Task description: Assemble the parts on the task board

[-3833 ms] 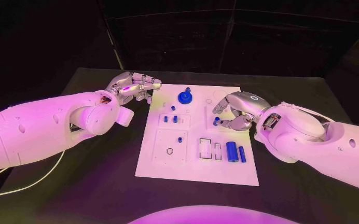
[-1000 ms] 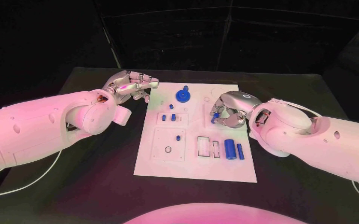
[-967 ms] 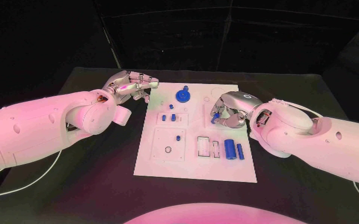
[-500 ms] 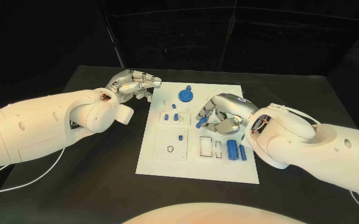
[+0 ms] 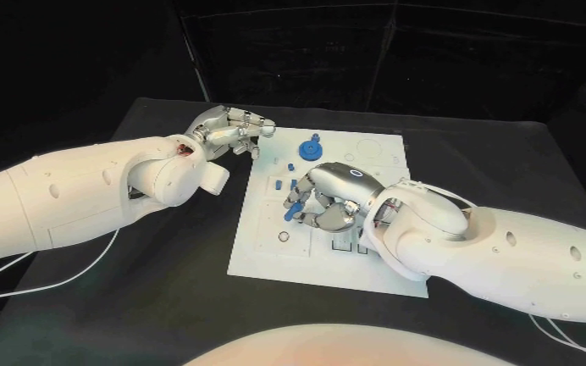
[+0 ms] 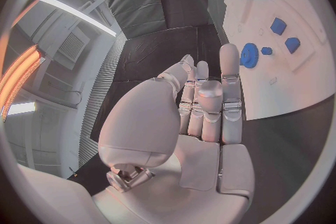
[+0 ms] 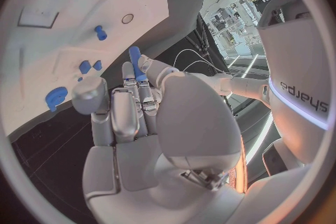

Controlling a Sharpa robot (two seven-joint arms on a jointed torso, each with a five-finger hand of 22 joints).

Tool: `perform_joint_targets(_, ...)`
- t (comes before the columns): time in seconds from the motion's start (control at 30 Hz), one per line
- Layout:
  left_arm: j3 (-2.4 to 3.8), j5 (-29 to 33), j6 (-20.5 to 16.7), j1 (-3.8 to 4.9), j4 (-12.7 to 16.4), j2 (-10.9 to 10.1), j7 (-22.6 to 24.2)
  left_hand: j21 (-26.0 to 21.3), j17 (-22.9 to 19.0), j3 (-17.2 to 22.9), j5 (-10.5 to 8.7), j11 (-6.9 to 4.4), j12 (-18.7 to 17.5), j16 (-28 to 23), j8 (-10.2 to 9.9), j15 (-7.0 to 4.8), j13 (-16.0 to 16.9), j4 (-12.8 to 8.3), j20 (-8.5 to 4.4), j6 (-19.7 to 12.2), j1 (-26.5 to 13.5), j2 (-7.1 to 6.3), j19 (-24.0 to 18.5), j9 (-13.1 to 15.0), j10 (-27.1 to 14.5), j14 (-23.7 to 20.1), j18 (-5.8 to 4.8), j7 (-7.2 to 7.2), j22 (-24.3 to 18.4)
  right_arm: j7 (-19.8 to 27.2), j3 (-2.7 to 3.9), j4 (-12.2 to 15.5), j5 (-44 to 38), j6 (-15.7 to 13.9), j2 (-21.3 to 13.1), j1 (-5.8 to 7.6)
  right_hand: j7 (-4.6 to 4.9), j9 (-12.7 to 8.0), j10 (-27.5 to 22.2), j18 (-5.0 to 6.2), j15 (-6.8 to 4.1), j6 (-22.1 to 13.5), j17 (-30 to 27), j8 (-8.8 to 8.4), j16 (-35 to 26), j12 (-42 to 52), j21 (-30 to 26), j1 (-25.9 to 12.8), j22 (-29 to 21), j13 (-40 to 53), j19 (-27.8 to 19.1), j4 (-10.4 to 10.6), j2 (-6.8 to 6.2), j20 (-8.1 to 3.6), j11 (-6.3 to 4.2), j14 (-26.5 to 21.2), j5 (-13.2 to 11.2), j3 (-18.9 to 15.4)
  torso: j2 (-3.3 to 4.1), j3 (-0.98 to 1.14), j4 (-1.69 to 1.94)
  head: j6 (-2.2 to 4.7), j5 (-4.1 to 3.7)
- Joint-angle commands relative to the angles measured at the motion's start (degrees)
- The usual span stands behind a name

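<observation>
The right hand (image 5: 328,201) is hovering over the middle of the white task board (image 5: 378,273), pinching a small blue peg (image 7: 134,61) between its fingertips, though whether the peg touches the board is hard to tell. The left hand (image 5: 229,133) is hovering just off the board's far left corner, fingers slightly open and holding nothing, with bare black table (image 5: 146,298) lying open all around. A blue gear (image 5: 310,147) is standing near the board's far edge.

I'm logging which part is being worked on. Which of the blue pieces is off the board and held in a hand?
The slim blue peg pinched in the right hand over the task board; the blue gear-like disc and the small blue blocks rest on the board.
</observation>
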Motion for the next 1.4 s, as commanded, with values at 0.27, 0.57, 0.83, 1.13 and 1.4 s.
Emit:
perform_joint_targets(0.27, 0.06, 0.13, 0.63, 0.1, -0.38, 1.02, 0.26, -0.26, -0.05, 0.27, -0.09, 0.0, -0.16, -0.22, 0.17, 0.17, -0.05, -0.01, 0.03, -0.41, -0.05, 0.52, -0.45, -0.1, -0.31, -0.35, 0.63, 0.02, -0.08, 0.85, -1.05, -3.22, -4.6, 4.11, 3.44, -0.99, 0.4, -0.01, 0.38, 0.02, -0.33, 0.02, -0.05, 0.35, 0.08, 0.0, 0.24, 0.29, -0.01, 0.1, 0.23, -0.47, -0.19, -0.14, 0.0, 1.89, 0.26, -0.09, -0.03, 0.04, -0.15, -0.89, 1.45)
perform_joint_targets(0.57, 0.06, 0.13, 0.71, 0.11, -0.56, 1.26, 0.27, -0.26, -0.05, 0.27, -0.09, 0.0, -0.16, -0.22, 0.17, 0.17, -0.05, -0.01, 0.03, -0.41, -0.05, 0.52, -0.45, -0.1, -0.31, -0.35, 0.63, 0.02, -0.08, -0.42, -1.17, -3.82, -6.05, 6.06, 4.4, -1.24, 0.41, -0.01, 0.38, 0.02, -0.31, 0.04, -0.05, 0.35, 0.08, -0.01, 0.23, 0.27, -0.02, 0.11, 0.22, -0.48, -0.16, -0.14, 0.01, 1.89, 0.25, -0.1, -0.09, 0.08, -0.02, -1.21, 1.88)
perform_joint_targets(0.83, 0.06, 0.13, 0.73, 0.11, -0.64, 1.3, 0.26, -0.26, -0.05, 0.27, -0.09, 0.0, -0.16, -0.22, 0.17, 0.17, -0.05, -0.01, 0.03, -0.41, -0.05, 0.52, -0.45, -0.1, -0.31, -0.35, 0.63, 0.02, -0.08, -2.34, -1.19, -4.09, -7.25, 7.84, 4.63, -1.27, 0.44, -0.03, 0.38, 0.02, -0.27, 0.04, -0.27, 0.34, -0.02, -0.06, 0.2, -0.13, -0.08, 0.14, 0.15, -0.34, -0.2, -0.08, 0.05, 1.85, 0.17, -0.35, -0.08, 0.06, -0.09, -1.38, 2.06)
perform_joint_targets(1.13, 0.06, 0.13, 0.76, 0.11, -0.64, 1.35, 0.25, -0.26, -0.05, 0.27, -0.09, 0.0, -0.16, -0.22, 0.17, 0.17, -0.05, -0.01, 0.03, -0.41, -0.05, 0.52, -0.45, -0.1, -0.31, -0.35, 0.63, 0.02, -0.08, -3.38, -1.19, -4.36, -8.12, 8.68, 4.91, -1.28, 0.43, -0.03, 0.38, 0.01, -0.27, 0.04, -0.24, 0.34, 0.0, -0.07, 0.23, -0.14, -0.04, 0.14, 0.16, -0.34, -0.19, -0.08, 0.04, 1.85, 0.18, -0.36, -0.08, 0.05, -0.1, -1.46, 2.13)
perform_joint_targets(1.4, 0.06, 0.13, 0.79, 0.11, -0.62, 1.37, 0.24, -0.26, -0.05, 0.27, -0.09, 0.0, -0.16, -0.22, 0.17, 0.17, -0.05, -0.01, 0.03, -0.41, -0.05, 0.52, -0.45, -0.1, -0.31, -0.35, 0.63, 0.02, -0.08, -4.15, -1.22, -5.16, -9.04, 9.13, 5.69, -1.36, 0.4, -0.03, 0.39, 0.01, -0.27, 0.06, -0.29, 0.34, -0.02, -0.08, 0.24, -0.13, -0.01, 0.15, 0.16, -0.35, -0.11, -0.06, 0.02, 1.84, 0.25, -0.34, -0.08, 0.07, -0.04, -1.63, 2.21)
